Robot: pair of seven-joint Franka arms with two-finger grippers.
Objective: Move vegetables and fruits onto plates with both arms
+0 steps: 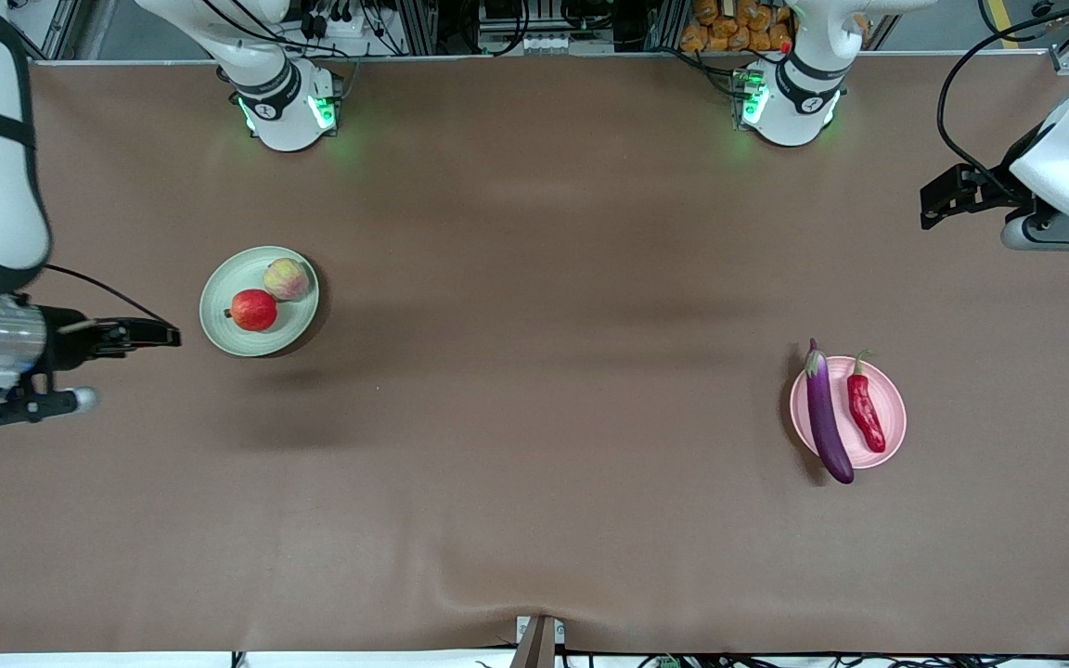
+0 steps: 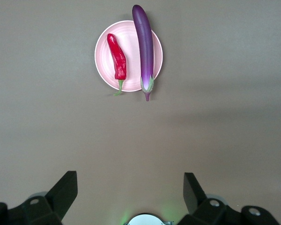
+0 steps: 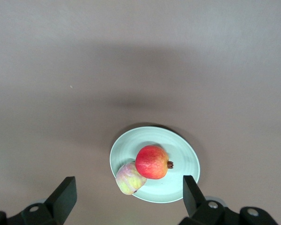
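Observation:
A pale green plate [image 1: 224, 292] [image 3: 182, 154] holds a round red fruit [image 1: 253, 309] [image 3: 151, 162] and a yellowish-pink peach [image 1: 287, 278] [image 3: 129, 178], which touch each other. My right gripper [image 1: 168, 336] [image 3: 129, 185] is open and empty. It hovers over bare table beside this plate, toward the right arm's end. A pale pink plate [image 1: 889, 404] [image 2: 103, 63] carries a long purple eggplant [image 1: 828, 413] [image 2: 144, 42] that overhangs the rim at both ends, and a red chili [image 1: 866, 413] [image 2: 117, 58]. My left gripper [image 1: 930, 209] [image 2: 130, 180] is open and empty, high over the left arm's end of the table.
Both arm bases [image 1: 289, 107] [image 1: 785, 102] stand along the table edge farthest from the front camera. A small bracket [image 1: 539, 640] sits at the nearest edge, where the brown table cover wrinkles. A black cable [image 1: 952, 83] loops by the left arm.

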